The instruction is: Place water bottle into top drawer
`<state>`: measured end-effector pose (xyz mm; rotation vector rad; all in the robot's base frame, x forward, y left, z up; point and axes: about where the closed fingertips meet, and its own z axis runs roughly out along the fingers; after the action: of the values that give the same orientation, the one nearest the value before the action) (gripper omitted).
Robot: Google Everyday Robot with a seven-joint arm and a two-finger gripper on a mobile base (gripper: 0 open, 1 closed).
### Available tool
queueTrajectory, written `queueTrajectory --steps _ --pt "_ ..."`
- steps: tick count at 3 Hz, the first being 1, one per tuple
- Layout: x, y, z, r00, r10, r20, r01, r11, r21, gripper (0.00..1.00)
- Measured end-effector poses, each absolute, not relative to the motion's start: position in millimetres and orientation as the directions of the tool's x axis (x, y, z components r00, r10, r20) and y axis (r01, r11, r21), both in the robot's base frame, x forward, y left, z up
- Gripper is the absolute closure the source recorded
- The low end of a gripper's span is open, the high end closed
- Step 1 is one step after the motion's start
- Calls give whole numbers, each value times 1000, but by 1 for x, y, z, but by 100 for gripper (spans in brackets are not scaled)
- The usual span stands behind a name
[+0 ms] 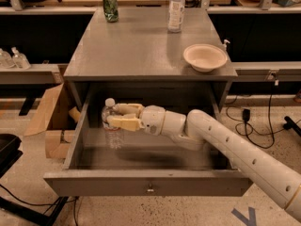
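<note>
The water bottle [111, 125] is a small clear ribbed bottle with a white cap. It stands upright inside the open top drawer [148, 184], at its left side. My gripper [118, 116] reaches in from the right and is shut on the water bottle, with its tan fingers [126, 123] around the upper body. The bottle's base is at or just above the drawer floor; I cannot tell whether it touches. The drawer is pulled far out, and its front panel has a small metal knob at centre.
On the grey table [136, 51] stand a green can [110, 6] at the back left, a bottle with a large white label [176, 8] at the back, and a beige bowl [205, 57] at the right. A cardboard box [52, 119] sits left of the drawer.
</note>
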<state>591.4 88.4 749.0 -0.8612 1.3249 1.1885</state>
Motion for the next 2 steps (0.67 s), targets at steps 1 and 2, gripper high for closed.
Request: queueTrajectory --steps 1,2 --pt "591 91 743 -121 139 -983 -954 258 154 100" --pt "591 93 744 -121 139 -983 -954 256 153 84"
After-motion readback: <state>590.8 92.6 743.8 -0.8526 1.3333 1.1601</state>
